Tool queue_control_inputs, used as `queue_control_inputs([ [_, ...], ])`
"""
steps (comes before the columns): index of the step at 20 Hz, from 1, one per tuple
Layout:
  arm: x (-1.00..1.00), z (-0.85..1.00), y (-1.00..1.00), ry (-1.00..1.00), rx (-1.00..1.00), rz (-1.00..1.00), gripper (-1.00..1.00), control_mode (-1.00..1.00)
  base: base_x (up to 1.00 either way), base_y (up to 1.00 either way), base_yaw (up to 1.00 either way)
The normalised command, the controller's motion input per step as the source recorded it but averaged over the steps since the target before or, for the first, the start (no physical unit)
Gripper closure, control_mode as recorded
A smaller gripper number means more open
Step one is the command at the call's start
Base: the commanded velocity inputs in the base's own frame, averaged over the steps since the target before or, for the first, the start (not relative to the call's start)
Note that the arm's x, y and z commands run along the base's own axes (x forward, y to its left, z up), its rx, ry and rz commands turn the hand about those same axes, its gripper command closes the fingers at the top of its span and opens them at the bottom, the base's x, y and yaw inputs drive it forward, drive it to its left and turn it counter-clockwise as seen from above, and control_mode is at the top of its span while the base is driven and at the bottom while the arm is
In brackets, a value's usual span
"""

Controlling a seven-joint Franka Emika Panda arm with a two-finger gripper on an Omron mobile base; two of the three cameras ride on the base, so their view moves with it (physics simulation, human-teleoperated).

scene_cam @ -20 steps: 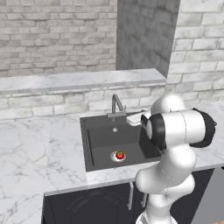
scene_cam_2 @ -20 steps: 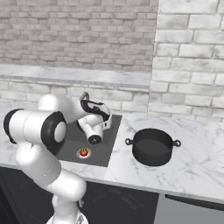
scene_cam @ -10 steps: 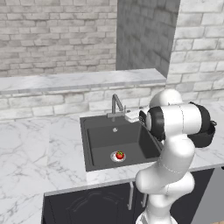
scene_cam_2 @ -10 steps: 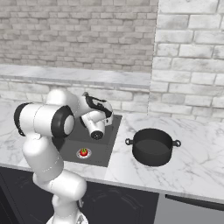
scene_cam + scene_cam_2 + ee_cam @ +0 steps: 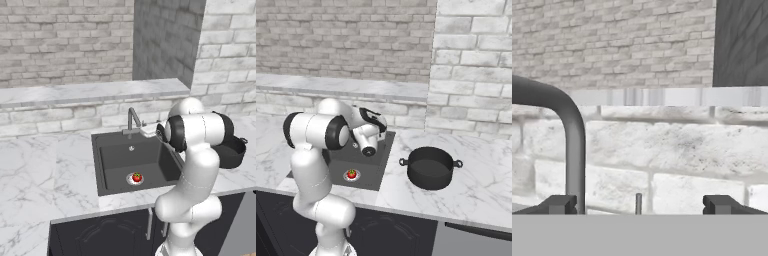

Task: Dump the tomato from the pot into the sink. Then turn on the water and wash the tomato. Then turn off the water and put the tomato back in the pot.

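Jaws of the gripper [image 5: 639, 204] stood wide open and empty near the faucet [image 5: 568, 130]; the tomato [image 5: 136, 177] lay in the sink [image 5: 115, 155].

arm [image 5: 200, 135]: swung right, toward faucet [image 5: 133, 119] | elbow: turned further over counter | wrist: nearer back wall

A white marble bench [image 5: 45, 170] runs across the kitchen, veined in grey. Behind it rises a wall of pale grey brick [image 5: 65, 40], with a marble ledge [image 5: 90, 92] running along it above the bench. To the right, a pillar of larger whitish blocks [image 5: 476, 65] stands forward of the wall. Dark cabinet fronts [image 5: 100, 235] sit below the bench's near edge. The light is even and soft.
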Motion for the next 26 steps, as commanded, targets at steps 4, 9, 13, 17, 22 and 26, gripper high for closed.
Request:
queue_control_inputs([
  [4, 0.25, -0.23, 0.01, -0.04, 0.00, 0.00, -1.00, -1.00, 0.00, 0.00, 0.00],
  [9, 0.35, -0.14, 0.00, -0.01, 0.00, 0.00, -1.00, -1.00, 0.00, 0.00, 0.00],
  [13, 0.36, -0.12, 0.02, 0.00, 0.00, 0.00, -1.00, -1.00, 0.00, 0.00, 0.00],
  [17, 0.38, -0.13, 0.01, 0.00, 0.00, 0.00, -1.00, -1.00, 0.00, 0.00, 0.00],
  [22, 0.33, -0.17, 0.04, 0.00, 0.00, 0.00, -1.00, -1.00, 0.00, 0.00, 0.00],
  [26, 0.36, -0.18, 0.01, -0.01, 0.00, 0.00, -1.00, -1.00, 0.00, 0.00, 0.00],
])
